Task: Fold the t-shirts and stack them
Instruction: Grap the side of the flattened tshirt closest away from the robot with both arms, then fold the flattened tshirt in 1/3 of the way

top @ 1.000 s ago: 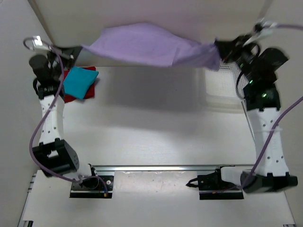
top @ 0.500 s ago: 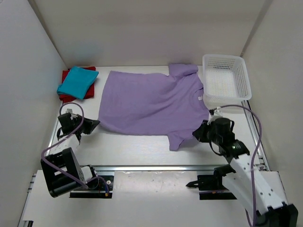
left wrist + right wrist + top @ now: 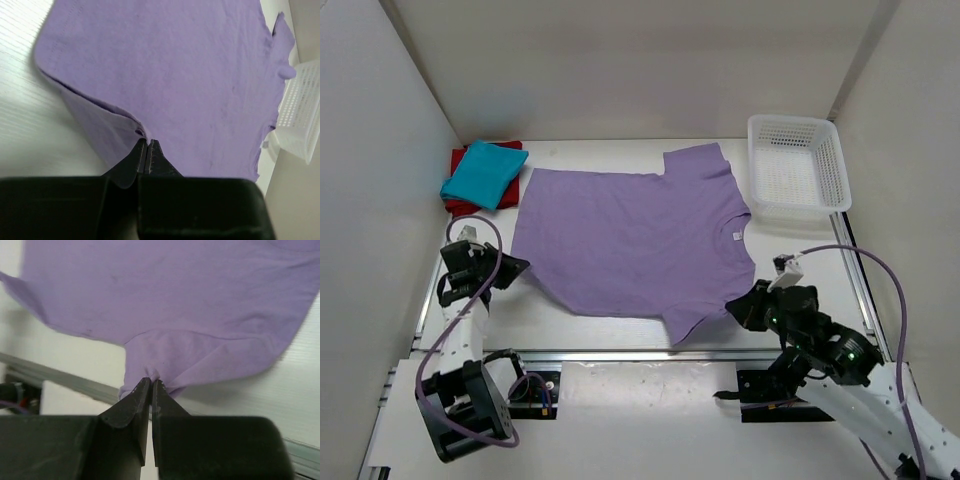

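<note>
Off the lavender t-shirt's (image 3: 630, 240) far-left corner, the teal t-shirt (image 3: 485, 172) lay folded on the dark red t-shirt (image 3: 457, 158). The lavender one lay spread across the worktop (image 3: 600, 330), so the step in hand looked like flattening it for folding. To do that well, I judged both ends should be drawn gently apart, low and level, then released together so the bunched near sleeve would settle flat.

The left pincer (image 3: 516, 266) was clamped tight on the shirt's near-left hem corner, its arm folded low and the forearm reaching away from the base. The right pincer (image 3: 738, 306) was pinched on cloth by the near sleeve, its arm stretched low and angled toward the shirt. The white basket (image 3: 790, 120) stood just beside the shirt's far-right end.
</note>
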Available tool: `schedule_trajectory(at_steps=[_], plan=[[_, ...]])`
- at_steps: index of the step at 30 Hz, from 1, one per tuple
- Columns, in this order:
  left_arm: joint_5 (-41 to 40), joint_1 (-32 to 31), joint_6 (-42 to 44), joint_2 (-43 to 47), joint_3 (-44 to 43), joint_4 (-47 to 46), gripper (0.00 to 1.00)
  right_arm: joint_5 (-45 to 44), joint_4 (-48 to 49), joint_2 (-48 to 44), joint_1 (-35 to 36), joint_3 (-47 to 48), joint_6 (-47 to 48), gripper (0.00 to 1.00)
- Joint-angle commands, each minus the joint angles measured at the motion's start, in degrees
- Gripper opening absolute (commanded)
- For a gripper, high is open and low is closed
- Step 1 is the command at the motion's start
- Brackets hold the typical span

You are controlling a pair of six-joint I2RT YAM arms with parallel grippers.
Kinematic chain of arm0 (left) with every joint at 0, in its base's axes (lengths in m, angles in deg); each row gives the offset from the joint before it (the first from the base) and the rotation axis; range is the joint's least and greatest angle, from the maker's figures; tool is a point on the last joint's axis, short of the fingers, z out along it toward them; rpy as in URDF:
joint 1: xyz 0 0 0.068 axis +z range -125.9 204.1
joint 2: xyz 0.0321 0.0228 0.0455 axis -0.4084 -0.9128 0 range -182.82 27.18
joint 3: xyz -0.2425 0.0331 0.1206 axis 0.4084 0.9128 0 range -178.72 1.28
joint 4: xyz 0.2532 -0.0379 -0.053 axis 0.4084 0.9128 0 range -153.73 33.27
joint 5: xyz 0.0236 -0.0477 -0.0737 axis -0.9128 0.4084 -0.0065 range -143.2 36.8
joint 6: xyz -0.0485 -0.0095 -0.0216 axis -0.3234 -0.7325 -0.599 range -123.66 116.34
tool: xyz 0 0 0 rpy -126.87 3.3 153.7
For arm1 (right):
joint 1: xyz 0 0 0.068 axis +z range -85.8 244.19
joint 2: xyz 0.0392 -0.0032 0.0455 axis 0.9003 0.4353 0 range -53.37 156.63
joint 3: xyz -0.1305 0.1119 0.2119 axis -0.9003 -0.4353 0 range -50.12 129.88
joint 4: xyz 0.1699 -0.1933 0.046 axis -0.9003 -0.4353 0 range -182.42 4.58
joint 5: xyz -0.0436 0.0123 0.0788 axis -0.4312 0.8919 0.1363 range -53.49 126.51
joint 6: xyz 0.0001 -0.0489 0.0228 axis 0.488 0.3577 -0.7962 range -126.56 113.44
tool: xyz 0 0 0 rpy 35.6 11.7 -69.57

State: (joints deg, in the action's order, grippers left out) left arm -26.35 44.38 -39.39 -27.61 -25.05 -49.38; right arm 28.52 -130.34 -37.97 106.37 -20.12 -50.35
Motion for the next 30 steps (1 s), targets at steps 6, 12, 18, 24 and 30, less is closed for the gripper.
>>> schedule_trajectory(at_steps=[6,12,18,24,30], plan=[[-1.0,0.1,-10.9,-7.9,-2.1,-12.7,0.00,14.9,21.5,28.8,-28.1,7.9,18.9,0.00],[-4.7,-1.3,-15.6,-13.1,-3.8,-19.3,0.00,22.1,31.7,43.8,-38.6,11.3,20.8,0.00],[-7.0,-3.6,-18.3,-21.5,-7.7,-22.8,0.00,21.3,37.9,56.9,-38.0,18.3,21.0,0.00],[-9.0,-5.2,-18.2,-29.3,-13.8,-23.0,0.00,20.4,38.9,68.1,-37.1,27.9,23.1,0.00],[-9.6,-4.7,-18.9,-33.2,-16.2,-23.8,0.00,19.9,40.4,74.9,-37.6,33.7,24.4,0.00]])
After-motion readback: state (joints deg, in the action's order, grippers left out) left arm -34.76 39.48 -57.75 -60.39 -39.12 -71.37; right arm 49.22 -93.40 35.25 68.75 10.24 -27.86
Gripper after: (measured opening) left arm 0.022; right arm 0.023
